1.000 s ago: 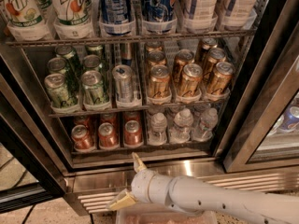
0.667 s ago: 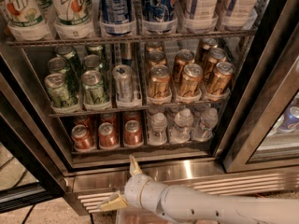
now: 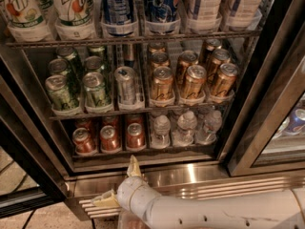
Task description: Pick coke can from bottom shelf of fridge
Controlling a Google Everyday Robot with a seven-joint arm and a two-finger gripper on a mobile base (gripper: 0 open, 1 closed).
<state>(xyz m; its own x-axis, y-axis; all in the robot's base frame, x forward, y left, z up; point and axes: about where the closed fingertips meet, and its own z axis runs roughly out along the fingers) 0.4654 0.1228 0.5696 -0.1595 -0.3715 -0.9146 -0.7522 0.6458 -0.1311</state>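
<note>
The small red aluminium coke can (image 3: 135, 135) with a silver pull-tab top stands at the front of the dark wire bottom shelf (image 3: 143, 151), on its left half. It is the rightmost of three like cans in the front row, and more red cans stand behind them. Seen from above, its lettering cannot be read. Just to its right on the same rack stand small clear plastic water bottles (image 3: 186, 127) with pale caps.

On the rack above are green cans (image 3: 95, 88) at left, one tall silver can (image 3: 126, 84) in the middle and gold-brown cans (image 3: 193, 81) at right; their labels are unreadable. The top rack holds large bottles (image 3: 71, 6) marked "7UP" beside blue-labelled bottles (image 3: 113, 5).

Below the bottom shelf, in front of the stainless steel fridge (image 3: 200, 171) sill and ribbed grille, the white arm's gripper (image 3: 113, 181) hangs with its two cream fingers (image 3: 133, 166) spread wide, holding nothing, apart from the coke can.
</note>
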